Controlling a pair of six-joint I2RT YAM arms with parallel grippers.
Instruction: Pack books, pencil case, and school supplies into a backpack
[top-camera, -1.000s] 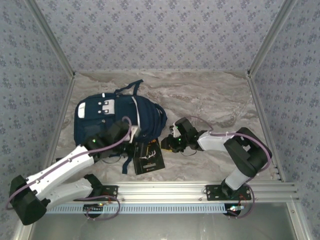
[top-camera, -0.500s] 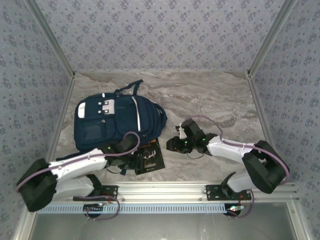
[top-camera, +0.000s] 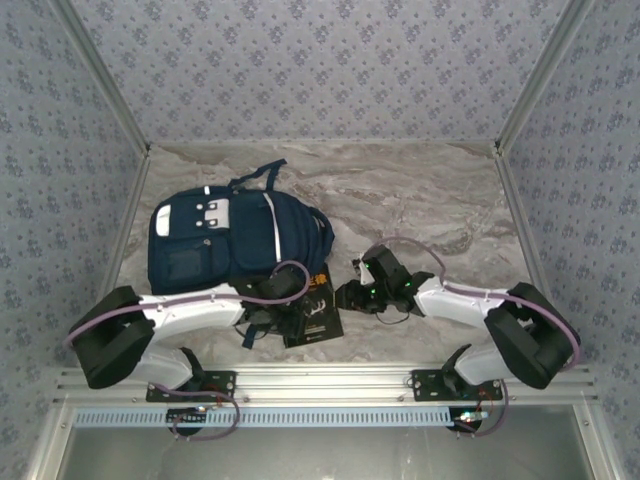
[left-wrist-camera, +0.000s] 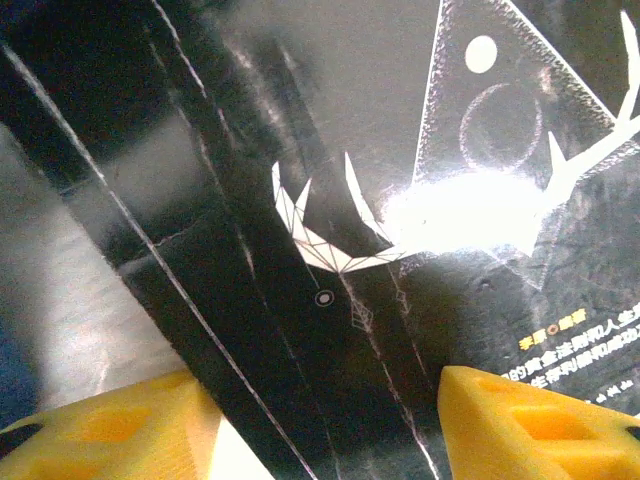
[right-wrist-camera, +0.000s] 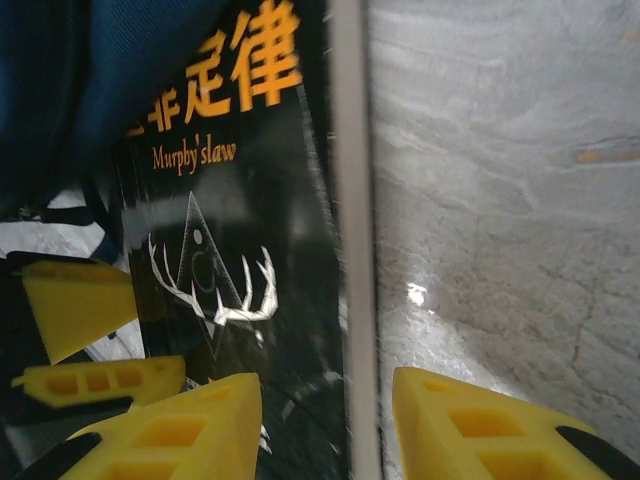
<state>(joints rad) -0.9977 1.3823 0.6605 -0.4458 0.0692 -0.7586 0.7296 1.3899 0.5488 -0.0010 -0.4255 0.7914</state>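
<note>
**Item:** black book, yellow lettering, deer emblem on cover. Lies flat, cover up, close to the near edge of the table, a little left of mid-width. Long axis approx. near-to-far.

**Far end:** meets the near-right corner of the backpack, which takes up the table's left half. Right wrist view shows blue fabric lapping over the top of the title. Inside an opening or just under loose fabric: cannot tell.

**Left gripper**: at the book's left side, pointing down at the cover. Fingers spread, w/ cover and spine line visible between them. Contact w/ cover: cannot tell. Nothing pinched.

**Right gripper**: at the book's right side. Fingers spread, astride the right long edge, one over the cover and one over bare table. Gap is clearly wider than the edge, so not clamped.

**Key relation:** one gripper on each long side of the book, both about equally near. Bag lies beyond the book's far end and to the left.

**Judgement:** next move likely sends the book along its long axis, far end first, toward the bag. Left arm is better placed to take hold, being lower and astride an edge. Right arm could steady the cover or deal w/ the fabric.

**Risk:** a thin book flat on a hard top gives little to pinch. Overlapping fabric may snag the leading end.
</note>
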